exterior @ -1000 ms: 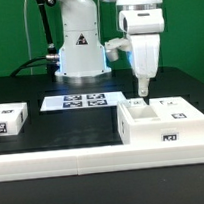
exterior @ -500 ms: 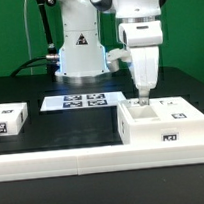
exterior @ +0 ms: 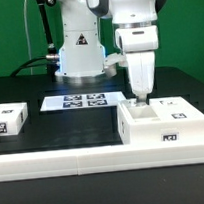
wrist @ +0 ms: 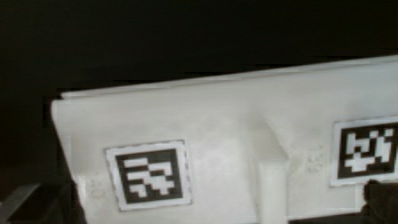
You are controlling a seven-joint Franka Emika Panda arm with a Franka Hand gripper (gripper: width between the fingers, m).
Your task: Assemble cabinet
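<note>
The cabinet [exterior: 168,125], a large white box with open compartments and black-and-white tags, stands at the exterior view's right, on the front of the black table. My gripper [exterior: 140,95] hangs just above the cabinet's rear corner on the exterior view's left, fingertips close over a compartment. In the wrist view the cabinet [wrist: 214,110] fills the picture's lower part, showing two tags. My gripper [wrist: 199,203] is open and holds nothing; its dark fingers [wrist: 381,200] show only at the picture's edges.
A small white tagged block [exterior: 9,119] lies at the exterior view's left. The marker board [exterior: 82,100] lies flat in the middle, in front of the robot base [exterior: 80,47]. A white ledge [exterior: 55,156] runs along the table's front.
My gripper has moved mainly down, closer to the cabinet's rear corner. The cabinet and block have not moved.
</note>
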